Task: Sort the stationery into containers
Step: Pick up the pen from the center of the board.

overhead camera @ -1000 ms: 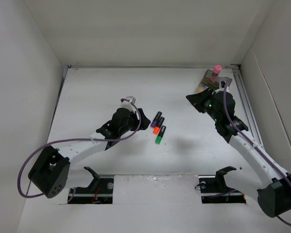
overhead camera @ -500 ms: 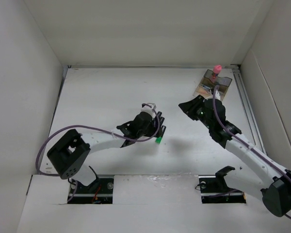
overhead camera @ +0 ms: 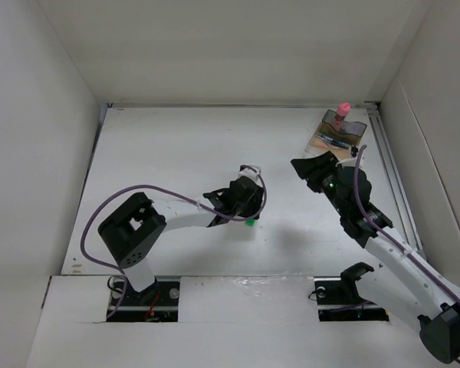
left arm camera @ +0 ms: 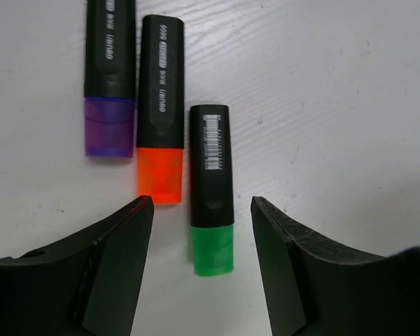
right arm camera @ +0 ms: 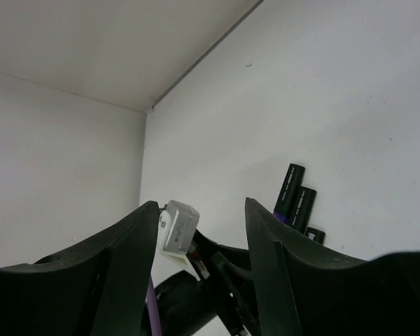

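Three short black markers lie side by side on the white table in the left wrist view: purple-tipped (left arm camera: 110, 70), orange-tipped (left arm camera: 160, 105) and green-tipped (left arm camera: 211, 189). My left gripper (left arm camera: 201, 207) is open, low over them, with the green marker's tip between its jaws and the orange tip by the left finger (left arm camera: 119, 259). In the top view the left gripper (overhead camera: 247, 208) covers the markers; only the green tip (overhead camera: 249, 222) shows. My right gripper (overhead camera: 307, 167) is open and empty, just in front of the smoky-brown organiser (overhead camera: 339, 135), which holds the pink-capped bottle (overhead camera: 342, 109).
The right wrist view looks between its open fingers (right arm camera: 269, 266) at the left arm's wrist with its grey camera block (right arm camera: 178, 227) and the markers' black ends (right arm camera: 294, 196). White walls enclose the table on three sides; a rail (overhead camera: 391, 169) runs along the right edge.
My left gripper has swung right and come down over the three markers, staying open. My right gripper has opened just in front of the organiser and is empty.
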{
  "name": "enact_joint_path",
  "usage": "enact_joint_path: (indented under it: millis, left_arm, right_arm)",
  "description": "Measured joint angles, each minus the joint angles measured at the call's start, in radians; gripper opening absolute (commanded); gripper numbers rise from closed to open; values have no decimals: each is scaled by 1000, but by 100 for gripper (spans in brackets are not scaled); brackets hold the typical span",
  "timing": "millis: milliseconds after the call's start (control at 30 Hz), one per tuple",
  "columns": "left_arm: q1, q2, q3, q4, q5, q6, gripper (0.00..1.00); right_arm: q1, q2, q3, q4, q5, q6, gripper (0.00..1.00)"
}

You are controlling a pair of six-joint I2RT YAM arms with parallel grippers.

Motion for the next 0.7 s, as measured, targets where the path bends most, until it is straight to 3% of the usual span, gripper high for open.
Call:
enact_joint_path:
  millis: [233, 500, 633, 700]
  left_arm:
    - [-86, 43, 37, -59, -37, 14, 50]
    - [-94, 83, 56, -90, -73, 8, 40]
    - [-127, 142, 125, -124, -142, 5, 25]
    - [-157, 177, 173, -156, -196, -4, 11]
  right_arm:
    - [-8, 25, 0, 1, -16, 4, 59]
    - [-20, 2, -8, 2, -16, 6, 60]
    - [-34, -42, -37, 0, -13, 16, 60]
    - [-42, -61, -44, 1, -12, 18, 60]
